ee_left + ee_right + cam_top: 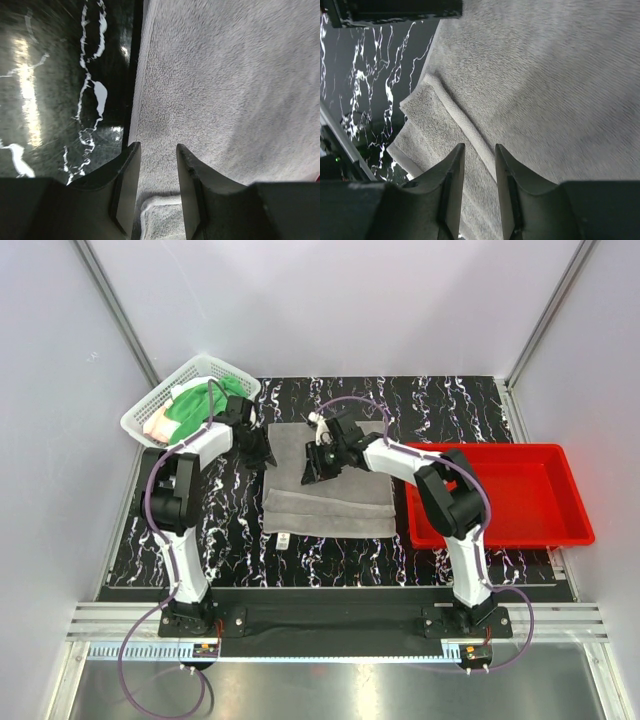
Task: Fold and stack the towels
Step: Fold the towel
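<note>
- Grey towel lies flat mid-table. Its near part is seen doubled over, judged 1 fold already made.
- Left gripper is set low at the towel's left edge and right gripper over its far part. They are placed this way, it is judged, to work the cloth from 2 points so that the layer stays square.
- Left jaws stand narrowly apart. A rolled hem shows in the gap, and whether it is pinched cannot be told.
- Right jaws are apart with nothing clamped; only cloth beneath is seen between them.
- A green towel is kept heaped in the white basket, judged to be awaiting its turn.
- The red tray is presumed to be the stacking place.
</note>
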